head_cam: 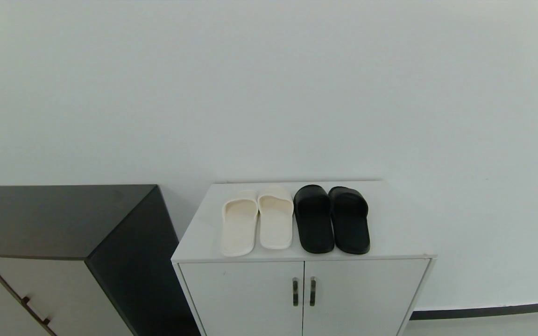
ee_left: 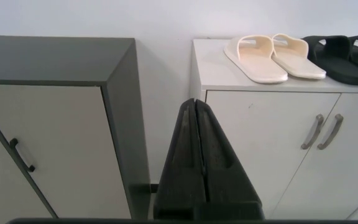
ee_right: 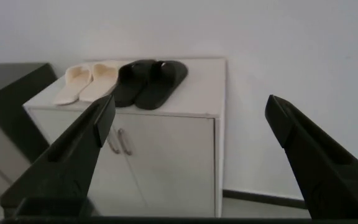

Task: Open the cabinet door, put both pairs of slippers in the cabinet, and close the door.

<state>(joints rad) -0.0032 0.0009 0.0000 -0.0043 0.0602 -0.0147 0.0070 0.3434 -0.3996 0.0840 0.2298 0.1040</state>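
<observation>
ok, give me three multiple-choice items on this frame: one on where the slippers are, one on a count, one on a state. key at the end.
1. Where do the cream slippers and black slippers sit relative to the white cabinet?
A. Inside it
B. On its top
C. On the floor beside it

2. How many handles do its doors carry?
A. One
B. Two
C. Four

3. What state are the doors in?
A. Both shut
B. One ajar
C. Both wide open

Key:
1 B: both pairs lie side by side on the top panel, cream pair on the robot's left.
2 B: one upright handle per door, either side of the middle seam.
3 A: both doors sit flush with the front and none of the inside shows.
</observation>
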